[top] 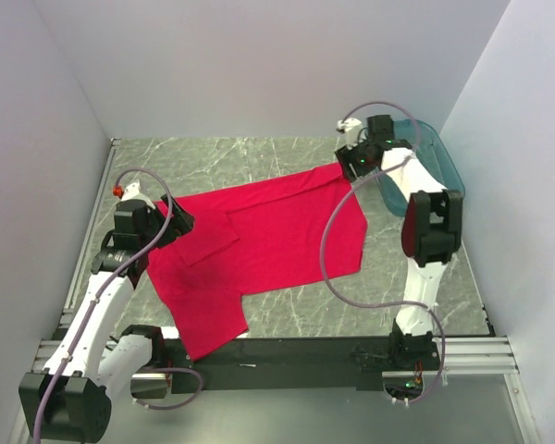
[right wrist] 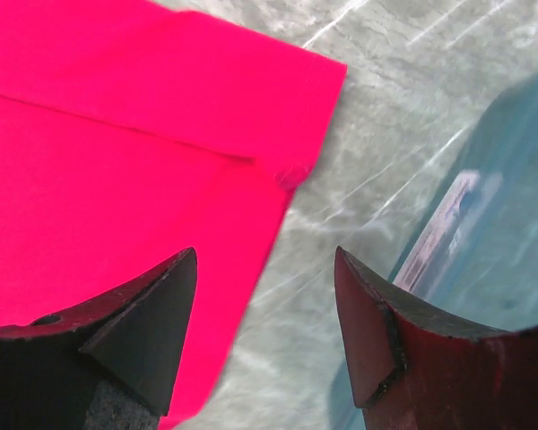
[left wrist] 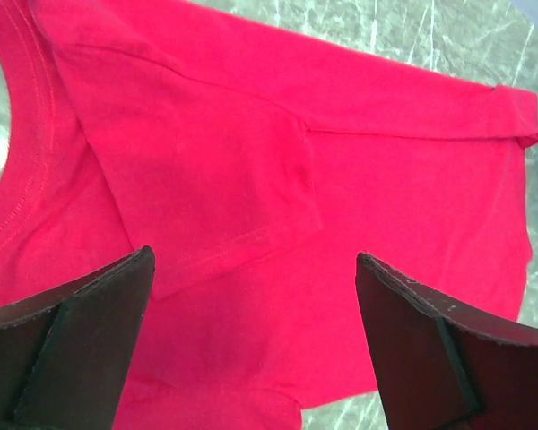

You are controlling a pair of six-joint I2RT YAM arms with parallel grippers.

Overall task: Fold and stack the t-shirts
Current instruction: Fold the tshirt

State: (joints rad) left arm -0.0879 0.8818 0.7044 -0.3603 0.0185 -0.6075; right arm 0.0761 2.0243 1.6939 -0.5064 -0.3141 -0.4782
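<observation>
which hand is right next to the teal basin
The right hand, open at the far corner of the t-shirt with the teal basin beside it; the left hand hangs by the folded-in sleeve, away from the basin.

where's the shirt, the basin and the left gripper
shirt (top: 268, 240), top view, middle of the body
basin (top: 447, 162), top view, its right rim
left gripper (left wrist: 255, 258), left wrist view, midway between its open fingertips

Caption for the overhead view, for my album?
Left gripper and right gripper, both open, at opposite ends of a red t-shirt.
</observation>
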